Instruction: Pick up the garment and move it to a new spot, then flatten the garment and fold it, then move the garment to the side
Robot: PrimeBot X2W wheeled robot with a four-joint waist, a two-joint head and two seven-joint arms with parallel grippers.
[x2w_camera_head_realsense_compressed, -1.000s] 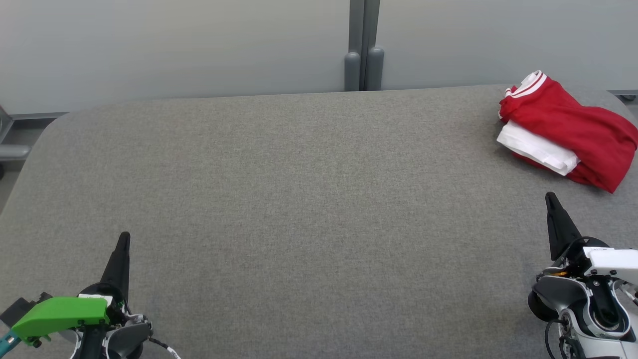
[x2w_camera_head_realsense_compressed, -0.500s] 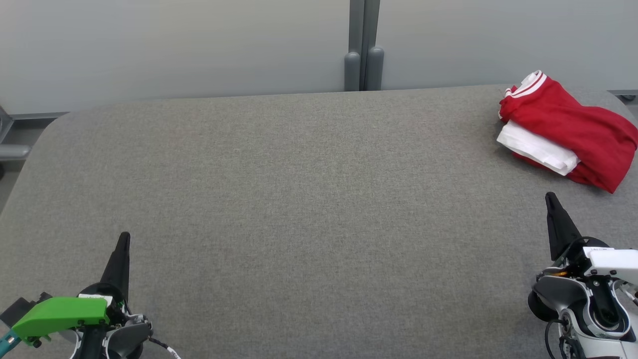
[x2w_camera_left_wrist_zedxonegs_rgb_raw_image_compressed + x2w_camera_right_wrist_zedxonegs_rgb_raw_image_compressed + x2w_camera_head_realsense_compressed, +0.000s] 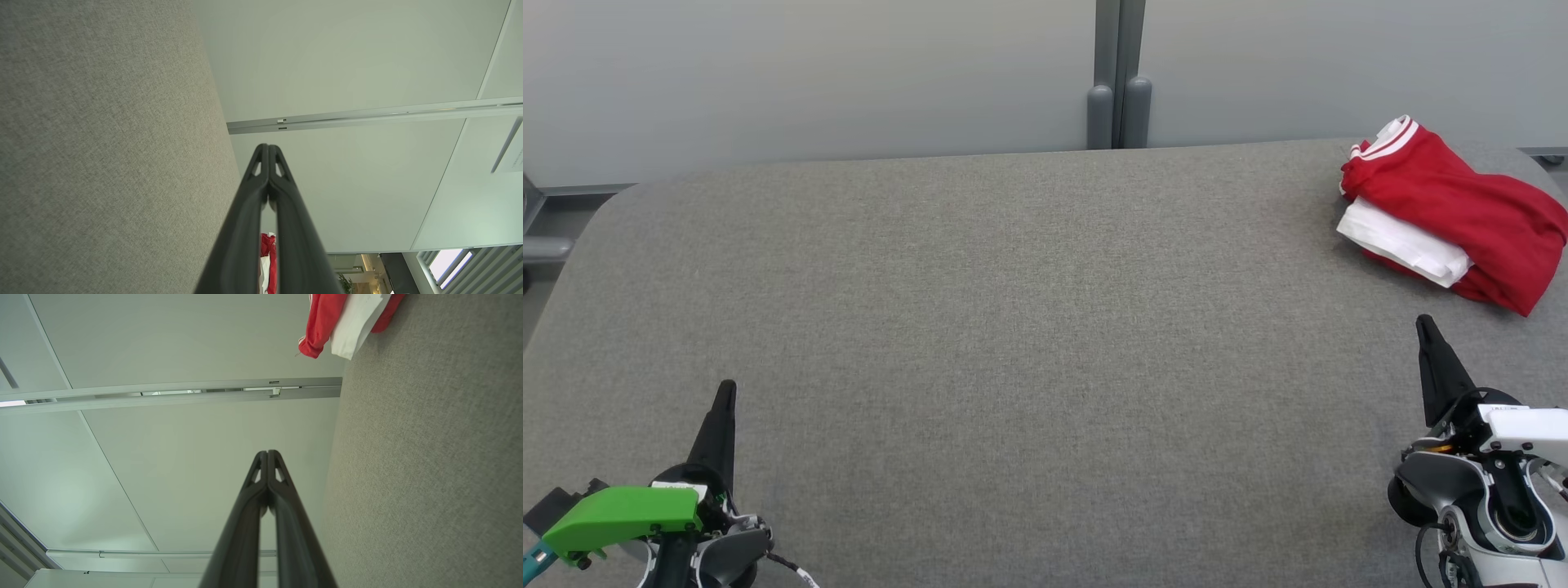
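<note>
Hands are hovering low over the grey tabletop (image 3: 1013, 327), the left hand (image 3: 727, 385) and the right hand (image 3: 1423, 320) both pinched tight, gripping nothing. Beyond the right hand, the folded red-and-white garment (image 3: 1462, 204) is lying at the far right corner, near pale wall panels (image 3: 849, 73).

The garment (image 3: 1462, 208) is coloured red with a white sleeve and red-and-white striped trim, the table (image 3: 1013, 327) is covered in flecked grey weave, and the wall (image 3: 809, 73) is tinted pale grey.
</note>
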